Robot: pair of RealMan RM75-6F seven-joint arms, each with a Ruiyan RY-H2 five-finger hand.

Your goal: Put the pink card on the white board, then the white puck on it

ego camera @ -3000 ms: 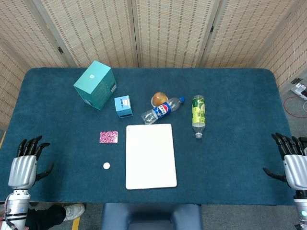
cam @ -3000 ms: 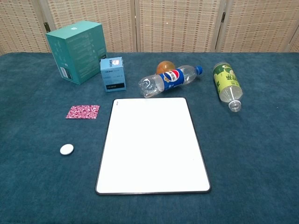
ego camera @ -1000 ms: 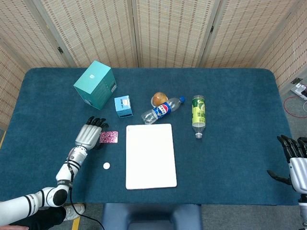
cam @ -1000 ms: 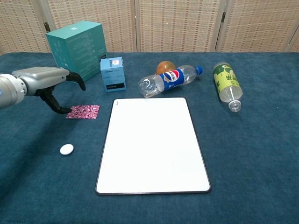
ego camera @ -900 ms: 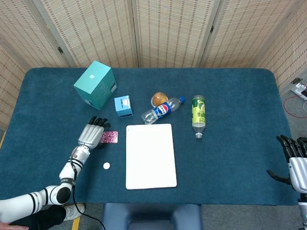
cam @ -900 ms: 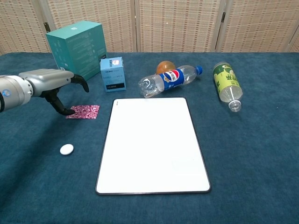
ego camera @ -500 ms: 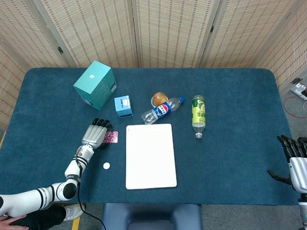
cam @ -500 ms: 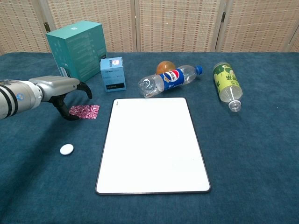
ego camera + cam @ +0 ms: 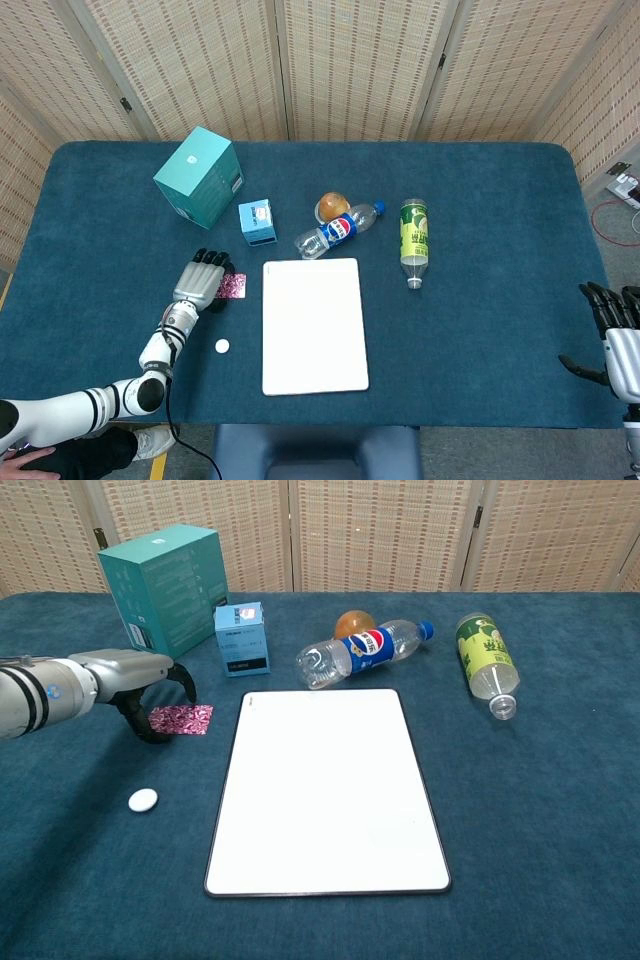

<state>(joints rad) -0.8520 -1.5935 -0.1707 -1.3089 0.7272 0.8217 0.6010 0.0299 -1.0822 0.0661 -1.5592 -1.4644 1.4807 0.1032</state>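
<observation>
The pink patterned card (image 9: 186, 719) lies flat on the blue cloth, just left of the white board (image 9: 325, 792). My left hand (image 9: 150, 683) arches over the card's left end, its dark fingers (image 9: 186, 685) curved above the card and the thumb down at the card's left edge. The card is still flat and not lifted. From the head view the left hand (image 9: 203, 280) covers only the left part of the card (image 9: 236, 286). The white puck (image 9: 143, 800) sits alone nearer the front, also visible as the puck (image 9: 222, 346) left of the board (image 9: 314, 325). My right hand (image 9: 620, 340) stays open at the table's right edge.
Behind the card stand a large teal box (image 9: 165, 588) and a small blue box (image 9: 242, 637). An orange (image 9: 354, 623), a Pepsi bottle (image 9: 362, 651) and a green-labelled bottle (image 9: 483, 657) lie beyond the board's far edge.
My left hand has come in from the front left and shifted right until its fingers hang over the pink card's left end. Card, puck and right hand have not moved.
</observation>
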